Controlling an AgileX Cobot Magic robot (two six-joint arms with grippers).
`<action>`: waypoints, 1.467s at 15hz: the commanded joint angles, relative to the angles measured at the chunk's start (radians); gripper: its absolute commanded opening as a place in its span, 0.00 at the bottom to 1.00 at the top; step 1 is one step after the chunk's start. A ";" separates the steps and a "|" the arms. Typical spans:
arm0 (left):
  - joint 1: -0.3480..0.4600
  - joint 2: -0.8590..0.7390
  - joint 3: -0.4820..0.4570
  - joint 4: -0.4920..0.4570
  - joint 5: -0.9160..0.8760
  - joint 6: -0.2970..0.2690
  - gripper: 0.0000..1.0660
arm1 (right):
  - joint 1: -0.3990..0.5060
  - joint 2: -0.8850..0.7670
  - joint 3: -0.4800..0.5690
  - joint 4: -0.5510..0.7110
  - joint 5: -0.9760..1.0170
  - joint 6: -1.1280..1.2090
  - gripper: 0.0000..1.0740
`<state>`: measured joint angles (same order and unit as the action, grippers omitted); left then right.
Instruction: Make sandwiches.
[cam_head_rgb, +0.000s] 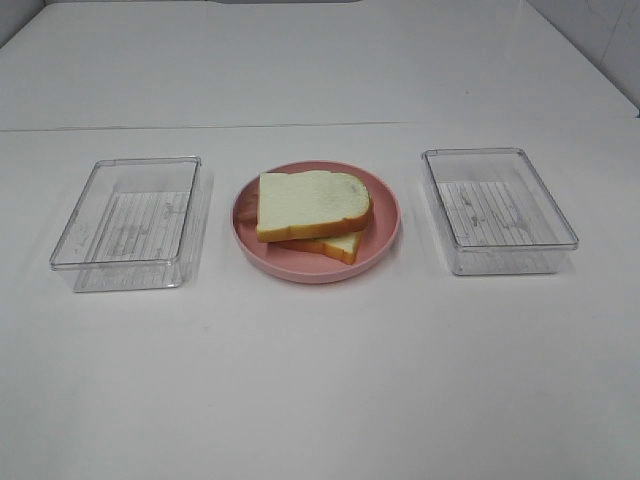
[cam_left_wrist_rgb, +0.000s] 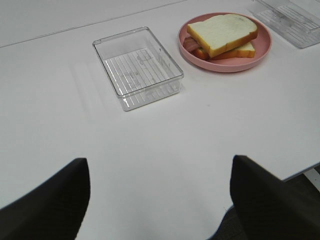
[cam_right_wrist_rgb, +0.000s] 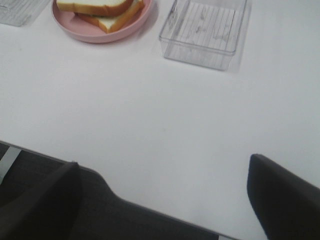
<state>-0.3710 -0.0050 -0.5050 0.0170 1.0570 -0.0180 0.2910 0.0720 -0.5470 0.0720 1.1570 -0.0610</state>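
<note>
Centrally, on my high view, the sandwich (cam_head_rgb: 313, 213) lies on the pink plate (cam_head_rgb: 385, 245) between two clear trays (cam_head_rgb: 125, 225) (cam_head_rgb: 497, 210). Both pincers, left (cam_left_wrist_rgb: 160, 200) and right (cam_right_wrist_rgb: 165, 200), stand wide open, holding nothing, well apart from it near the worktop (cam_head_rgb: 320, 380) edge. My left wrist view alone shows reddish bacon strips (cam_left_wrist_rgb: 192, 47) peeping out beside the lower slice. White worktop meets a pale wall behind.

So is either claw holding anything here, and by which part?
Nothing is held. Left claw and right claw are open over bare table, far from the sandwich.
</note>
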 joint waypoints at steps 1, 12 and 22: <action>-0.001 -0.021 0.006 -0.005 -0.012 -0.003 0.70 | 0.002 -0.031 0.010 0.011 -0.026 -0.034 0.78; -0.001 -0.021 0.006 -0.005 -0.012 -0.003 0.70 | 0.002 -0.031 0.043 0.012 -0.094 -0.030 0.77; 0.339 -0.025 0.006 -0.002 -0.011 -0.003 0.70 | -0.338 -0.034 0.043 0.012 -0.094 -0.030 0.77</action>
<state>-0.0360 -0.0050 -0.5050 0.0170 1.0570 -0.0180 -0.0390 0.0470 -0.5070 0.0820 1.0730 -0.0830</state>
